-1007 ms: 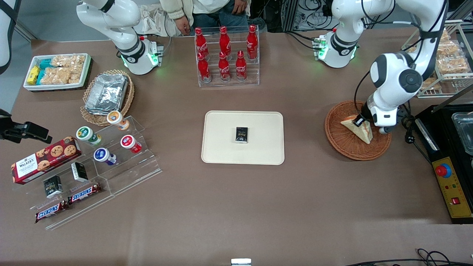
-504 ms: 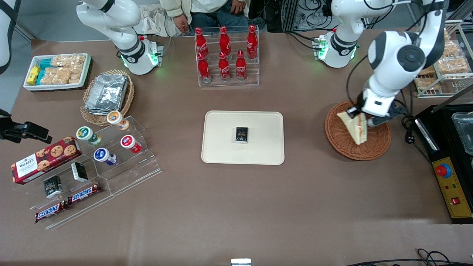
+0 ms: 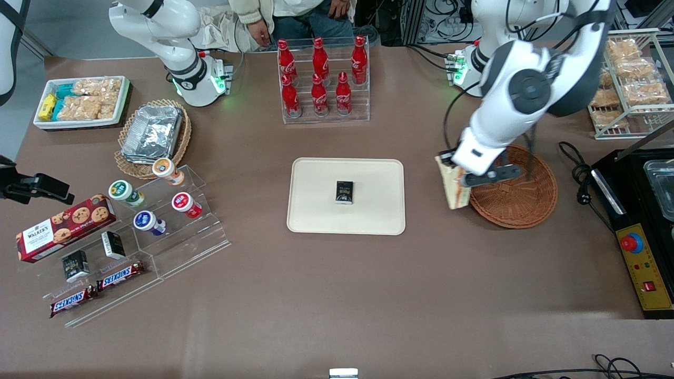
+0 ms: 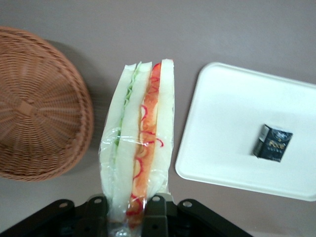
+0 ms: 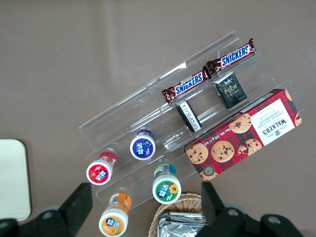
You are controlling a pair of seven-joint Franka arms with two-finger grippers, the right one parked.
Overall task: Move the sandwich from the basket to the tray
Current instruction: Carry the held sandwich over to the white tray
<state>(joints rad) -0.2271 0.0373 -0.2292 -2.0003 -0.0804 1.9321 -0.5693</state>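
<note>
The sandwich (image 3: 455, 192), a wrapped white-bread wedge with orange and green filling, hangs above the table between the basket (image 3: 521, 202) and the tray (image 3: 321, 210). My left gripper (image 3: 463, 175) is shut on its upper end, with the wedge hanging down edge-on. In the left wrist view the sandwich (image 4: 139, 143) sticks out from between the black fingers (image 4: 157, 210) of the gripper (image 4: 127, 211). The reddish-brown wicker basket (image 4: 39, 103) lies to one side of it with nothing in it. The cream tray (image 4: 232, 128) lies to the other side and carries a small black box (image 4: 273, 143).
A small black box (image 3: 344, 192) lies mid-tray. A rack of red cola bottles (image 3: 322, 79) stands farther from the camera than the tray. A wire rack of snacks (image 3: 632, 79) and a black machine (image 3: 645, 226) are at the working arm's end; acrylic shelves (image 3: 158, 221) at the parked arm's.
The gripper has lifted the sandwich out of the basket and carried it over the basket's rim toward the tray. The basket now holds nothing.
</note>
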